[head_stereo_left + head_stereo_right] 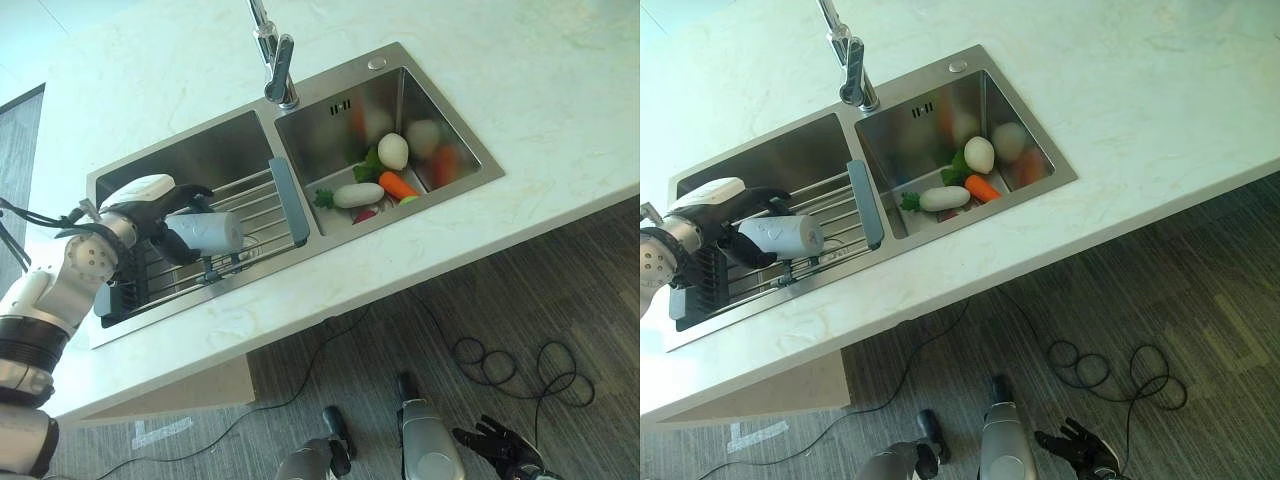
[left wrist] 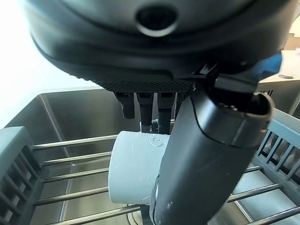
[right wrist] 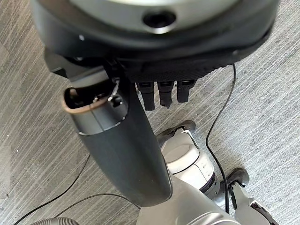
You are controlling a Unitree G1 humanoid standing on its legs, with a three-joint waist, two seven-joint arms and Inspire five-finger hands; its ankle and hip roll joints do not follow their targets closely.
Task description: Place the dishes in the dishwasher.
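One cup (image 1: pixel 207 234), between left hand's (image 1: pixel 150 205) open fingers

Pale marble countertop (image 1: pixel 520 90), grey floor (image 1: pixel 560 290)

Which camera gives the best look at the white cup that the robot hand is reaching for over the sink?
The left wrist view: the white cup lies on its side, close up, above the rack's bars, with the left robot hand open around it. Both eye views show it small and partly covered by fingers.
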